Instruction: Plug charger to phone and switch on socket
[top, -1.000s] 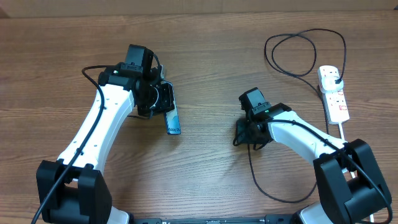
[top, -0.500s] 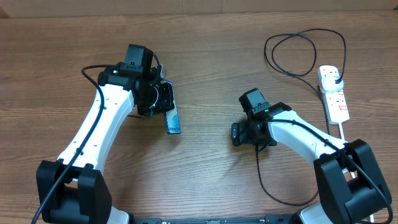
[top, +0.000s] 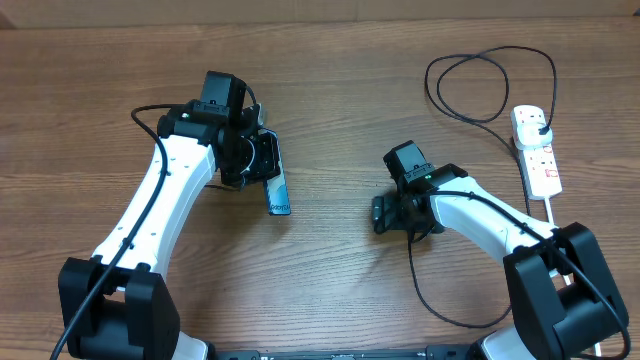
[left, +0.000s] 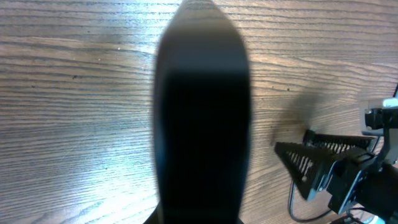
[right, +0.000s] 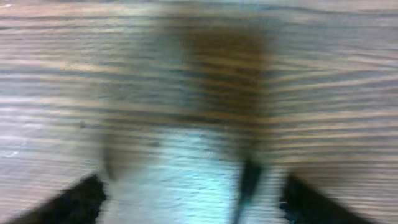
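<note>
My left gripper (top: 262, 160) is shut on the phone (top: 278, 192) and holds it on edge above the table, its light blue screen end pointing down-right. In the left wrist view the phone's dark back (left: 202, 112) hides my fingers. My right gripper (top: 385, 215) is low over the table with its fingers apart (right: 196, 199). A thin dark piece of the charger (right: 249, 180) lies between them, blurred. The charger's black cable (top: 415, 285) trails from under it, loops round and ends at its plug (top: 540, 125) in the white socket (top: 540, 160). The connector tip is hidden.
The socket lies at the far right with its thick white cord (top: 548, 205) running toward the right arm's base. The charger's cable makes a big loop (top: 490, 85) at the back right. The right gripper also shows in the left wrist view (left: 317, 165).
My right gripper has opened wider, staying nearly in place, and the cable below it has swung a little to the right. The left arm and phone have not moved.
</note>
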